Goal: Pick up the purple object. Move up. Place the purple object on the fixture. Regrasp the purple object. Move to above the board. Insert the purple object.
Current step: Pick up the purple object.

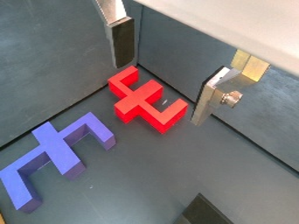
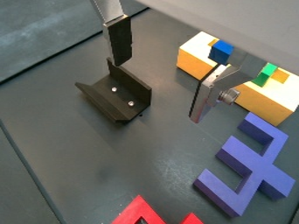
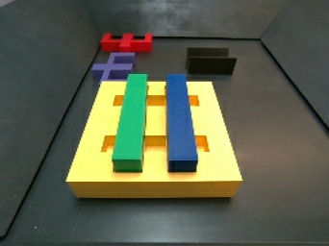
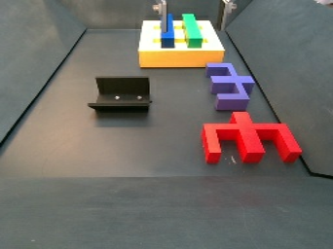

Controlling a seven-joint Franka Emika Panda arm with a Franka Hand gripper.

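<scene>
You see the gripper (image 1: pixel 163 70) raised above the floor, its fingers (image 2: pixel 119 39) spread apart with nothing between them. The purple object (image 4: pixel 231 84) lies flat on the floor between the yellow board (image 4: pixel 181 49) and the red piece (image 4: pixel 248 138). The fixture (image 4: pixel 121 94) stands well apart from it.

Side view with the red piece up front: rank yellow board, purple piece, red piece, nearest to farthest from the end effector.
The end effector is open, and only its fingertips show at the top edge above the board. It is high above the floor, and this ranks them as that side view shows them.
1. Yellow board, at the far end.
2. Purple piece, mid-floor, just in front of the board.
3. Red piece, closest to the camera.
</scene>
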